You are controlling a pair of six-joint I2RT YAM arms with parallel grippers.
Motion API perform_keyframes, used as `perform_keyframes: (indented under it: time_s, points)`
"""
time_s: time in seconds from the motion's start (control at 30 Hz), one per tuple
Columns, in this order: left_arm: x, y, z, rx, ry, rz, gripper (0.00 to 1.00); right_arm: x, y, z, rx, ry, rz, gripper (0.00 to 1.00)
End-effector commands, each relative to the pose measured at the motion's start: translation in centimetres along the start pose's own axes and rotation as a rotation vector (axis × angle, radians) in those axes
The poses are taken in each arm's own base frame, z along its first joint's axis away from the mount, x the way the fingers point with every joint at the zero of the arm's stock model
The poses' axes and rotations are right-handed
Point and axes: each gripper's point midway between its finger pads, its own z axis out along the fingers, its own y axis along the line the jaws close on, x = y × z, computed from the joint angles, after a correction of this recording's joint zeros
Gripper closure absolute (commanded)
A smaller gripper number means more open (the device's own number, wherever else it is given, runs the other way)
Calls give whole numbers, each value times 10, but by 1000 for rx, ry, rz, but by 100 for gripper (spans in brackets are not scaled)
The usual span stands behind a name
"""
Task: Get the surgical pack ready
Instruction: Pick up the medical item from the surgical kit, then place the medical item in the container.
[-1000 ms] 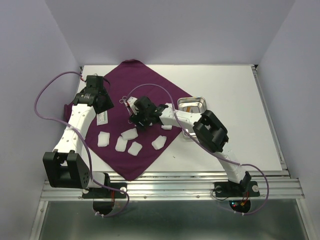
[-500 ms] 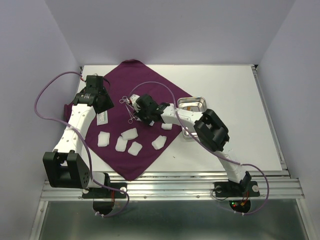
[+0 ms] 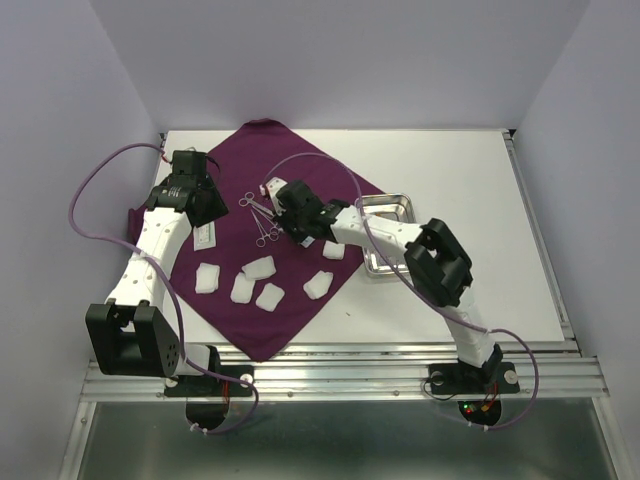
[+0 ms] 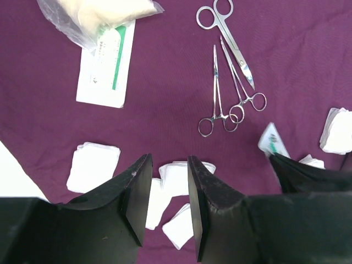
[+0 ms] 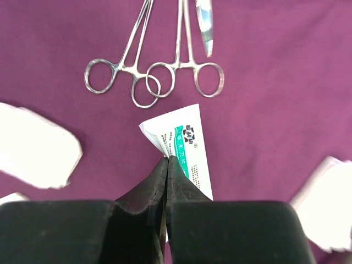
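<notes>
The purple cloth (image 3: 290,170) lies spread flat on the table, so the base of the pack looks laid, but the gathering appears only part done. At the left, the left gripper (image 4: 168,165) hovers over the cloth with its jaws apart and nothing between them. A flat white packet (image 4: 104,66) with a green stripe lies near it, and a clear bag (image 4: 104,14) of white material overlaps that packet's top edge. Several gauze pads (image 3: 243,287) lie scattered loose across the cloth's near half, not stacked. Past them, toward the middle, the scissors (image 4: 228,38) and two forceps (image 4: 217,93) lie close together, the forceps' rings overlapping. Just beside those rings, the right gripper (image 5: 166,162) is clamped on the corner of a small white-and-green sachet (image 5: 184,137), held low over the cloth. At the cloth's right corner sits the steel tray (image 3: 392,208), partly crossed by the right arm; something already lies in it, hidden by the arm. By this layout, loading the rest into the tray and wrapping remain.
</notes>
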Motion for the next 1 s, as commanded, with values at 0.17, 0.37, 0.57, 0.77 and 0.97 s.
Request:
perform_keyframes:
  time_s: [0.17, 0.37, 0.57, 0.77, 0.97]
  points:
    - [-16, -5, -20, 38, -64, -14, 57, -59, -44, -87, 144, -195, 139, 99]
    - [-16, -7, -23, 49, -67, -13, 57, -37, -106, -115, 291, -190, 259, 99]
    - [-17, -8, -23, 55, -69, -12, 57, 9, -174, -140, 436, -157, 443, 99]
    - [-19, -10, -22, 62, -68, -14, 57, 59, -226, -141, 541, -83, 557, 99]
    - [-21, -12, -21, 63, -67, -14, 57, 80, -245, -120, 574, -14, 564, 99]
